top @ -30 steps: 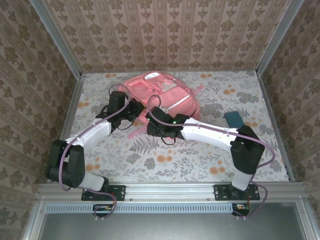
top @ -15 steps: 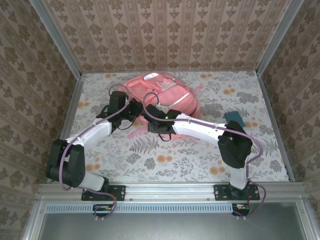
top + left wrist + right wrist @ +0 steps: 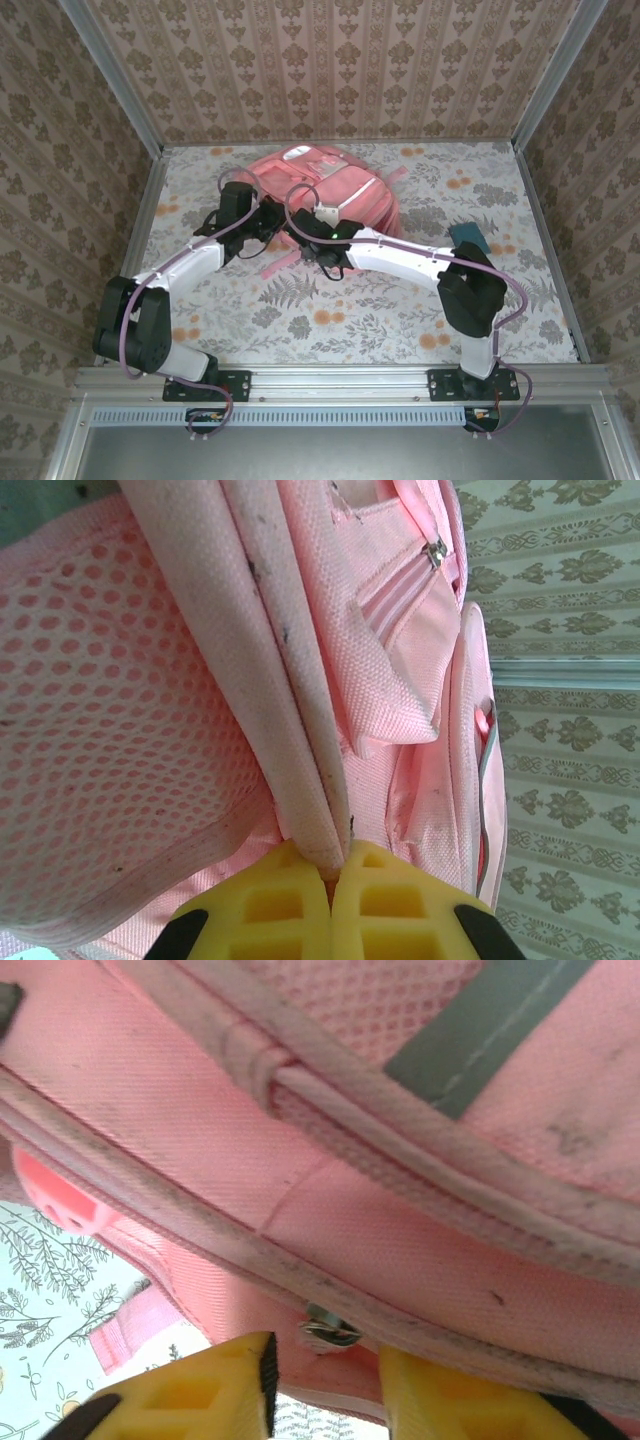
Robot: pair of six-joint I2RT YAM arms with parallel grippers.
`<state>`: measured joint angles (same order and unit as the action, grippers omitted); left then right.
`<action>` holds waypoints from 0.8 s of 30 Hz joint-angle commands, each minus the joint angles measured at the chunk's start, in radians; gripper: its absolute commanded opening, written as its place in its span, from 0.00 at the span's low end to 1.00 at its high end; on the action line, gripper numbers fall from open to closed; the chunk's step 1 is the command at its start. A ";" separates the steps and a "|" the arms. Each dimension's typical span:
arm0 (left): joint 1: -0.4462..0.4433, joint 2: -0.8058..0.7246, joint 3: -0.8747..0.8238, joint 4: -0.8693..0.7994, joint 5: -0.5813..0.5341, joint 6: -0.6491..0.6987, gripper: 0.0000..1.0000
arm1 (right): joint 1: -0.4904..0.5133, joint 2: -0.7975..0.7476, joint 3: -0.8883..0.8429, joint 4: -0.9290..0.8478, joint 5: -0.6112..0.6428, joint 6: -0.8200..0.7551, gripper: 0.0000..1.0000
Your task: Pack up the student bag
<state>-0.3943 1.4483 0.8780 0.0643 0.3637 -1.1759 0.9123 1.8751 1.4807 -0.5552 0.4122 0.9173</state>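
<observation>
Student bag: the student bag [image 3: 335, 180] lies flat at the far middle of the worktop [image 3: 400, 310], and both of my arms reach in to its near edge.
Left end effector: the left end effector [image 3: 335, 865] is clamped on a folded hem of the bag's pink fabric. I see no gap between the yellow fingers, and the hem runs straight away from them.
Right end effector: the right end effector [image 3: 325, 1355] stands narrowly apart and grips nothing. Its fingers sit over the bag's near side.
Zipper pull: the small metal zipper pull [image 3: 330, 1328] hangs from the piped seam just beyond the gap between the right fingers, almost on their centre line. I cannot tell whether it touches either finger.
Seam axis: the zip seam runs across the right wrist view from upper left down to lower right, so it lies crosswise to the line of approach.
Nearer arm: the right one, by my reading. The left is busy pinning the fabric just to its left.
Key relation: the pull lies ahead of and slightly above the right fingertips. I judge that a short push forward would put it between them before closing.
Elsewhere: a small teal case [image 3: 468, 238] lies well apart to the right.
</observation>
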 commanded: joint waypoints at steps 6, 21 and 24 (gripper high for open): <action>-0.011 0.007 0.014 0.066 0.063 -0.019 0.00 | -0.014 -0.036 -0.009 0.084 0.173 -0.058 0.37; 0.023 0.021 0.010 0.059 0.058 -0.002 0.00 | -0.022 -0.061 -0.047 -0.102 0.218 -0.089 0.14; 0.040 0.022 0.001 0.060 0.061 0.003 0.00 | -0.027 -0.081 -0.083 -0.108 0.191 -0.173 0.13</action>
<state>-0.3859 1.4754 0.8780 0.0971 0.4240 -1.2011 0.9127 1.8423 1.4322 -0.5770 0.5423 0.8276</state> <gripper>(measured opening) 0.038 0.134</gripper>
